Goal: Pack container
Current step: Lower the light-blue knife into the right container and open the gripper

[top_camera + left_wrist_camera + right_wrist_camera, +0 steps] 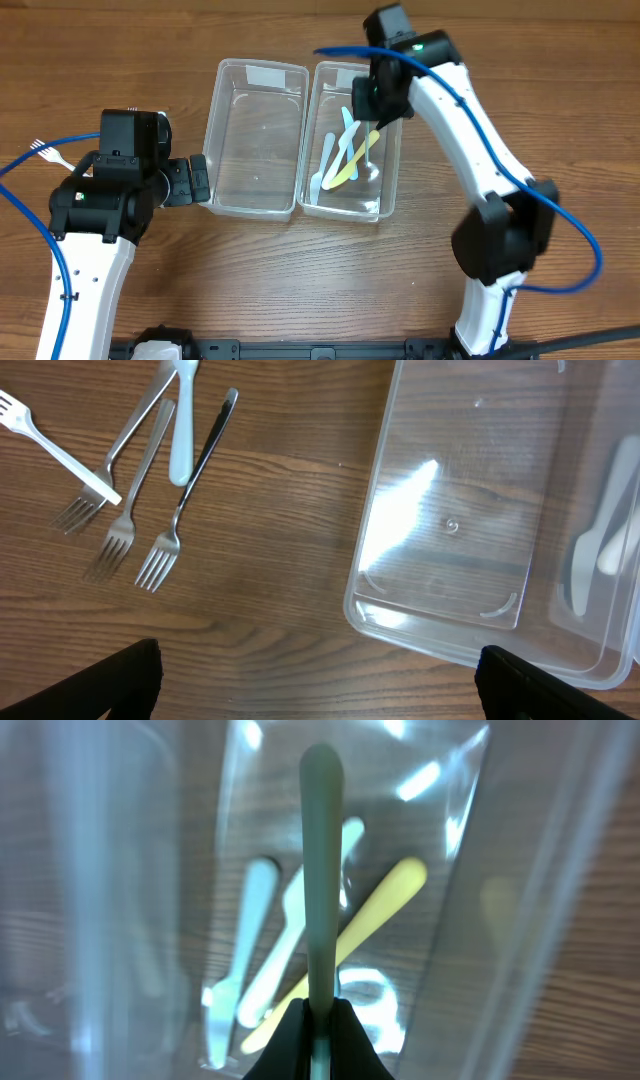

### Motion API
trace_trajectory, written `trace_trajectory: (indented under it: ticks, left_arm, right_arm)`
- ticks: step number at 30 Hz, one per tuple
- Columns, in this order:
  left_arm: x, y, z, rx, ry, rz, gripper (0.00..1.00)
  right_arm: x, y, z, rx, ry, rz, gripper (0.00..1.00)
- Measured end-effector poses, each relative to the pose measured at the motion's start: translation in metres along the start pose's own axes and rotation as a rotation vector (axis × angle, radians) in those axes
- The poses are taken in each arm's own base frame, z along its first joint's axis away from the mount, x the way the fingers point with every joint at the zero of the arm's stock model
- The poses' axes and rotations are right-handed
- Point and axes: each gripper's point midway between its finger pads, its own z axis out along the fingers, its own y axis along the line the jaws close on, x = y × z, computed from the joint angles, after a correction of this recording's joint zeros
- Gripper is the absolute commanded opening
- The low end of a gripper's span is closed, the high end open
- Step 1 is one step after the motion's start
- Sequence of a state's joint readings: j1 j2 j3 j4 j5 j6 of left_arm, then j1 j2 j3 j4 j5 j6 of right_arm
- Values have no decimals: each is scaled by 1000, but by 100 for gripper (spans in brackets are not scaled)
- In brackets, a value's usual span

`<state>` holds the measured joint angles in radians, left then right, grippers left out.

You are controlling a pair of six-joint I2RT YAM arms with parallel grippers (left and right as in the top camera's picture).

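Two clear plastic containers stand side by side. The left container [255, 140] holds nothing I can see; it also shows in the left wrist view [450, 530]. The right container [388, 185] holds a yellow utensil [345, 172] and pale blue and white ones [328, 160]. My right gripper [378, 105] hovers over it, shut on a pale green plastic utensil handle [320, 870] that points down into it [318, 1020]. My left gripper [320, 690] is open and empty, high over the table at the left container's near corner [200, 180].
Three metal forks [150, 510], a white plastic fork [50, 445] and a pale blue utensil handle [180, 430] lie on the wood table left of the containers. In the overhead view the left arm hides most of them; one fork tip [40, 148] shows.
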<state>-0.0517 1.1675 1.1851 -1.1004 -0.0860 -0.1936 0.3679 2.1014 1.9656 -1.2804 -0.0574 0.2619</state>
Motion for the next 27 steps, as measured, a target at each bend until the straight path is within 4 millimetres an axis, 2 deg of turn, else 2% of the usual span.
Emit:
trace_trajectory:
  ticks: [2, 5, 6, 8, 14, 16, 17, 19, 20, 21, 24, 27]
  left_arm:
    - [0, 0, 0, 0, 0, 0, 100]
    - [1, 0, 0, 0, 2, 0, 100]
    - [1, 0, 0, -1, 3, 0, 100]
    - [1, 0, 0, -1, 3, 0, 100]
    - [6, 1, 0, -5, 25, 2, 100]
    - [7, 1, 0, -6, 29, 3, 100]
    - [7, 2, 0, -6, 29, 3, 100]
    - [7, 2, 0, -12, 27, 3, 100]
    - [7, 3, 0, -14, 27, 4, 100]
    - [7, 3, 0, -16, 26, 5, 100]
    - [4, 4, -4, -20, 18, 12, 100]
    - [-5, 7, -20, -30, -32, 14, 100]
  right_arm:
    - [9, -3, 22, 11, 60, 0, 7]
    - [16, -4, 35, 17, 98, -13, 18]
    - [16, -3, 35, 16, 100, -25, 27]
    - [17, 0, 35, 12, 99, -33, 36]
    - [19, 4, 33, 10, 104, -73, 39]
    - [10, 5, 22, 16, 72, -83, 41]
    - [5, 6, 16, 20, 54, -85, 47]
    - [-15, 7, -8, 37, -30, -98, 59]
    - [-23, 7, -20, 46, -68, -100, 62]
    - [-32, 8, -33, 49, -111, -94, 63]
    - [-54, 0, -96, 66, -270, -80, 64]
    - [-59, -36, -165, 81, -409, 0, 64]
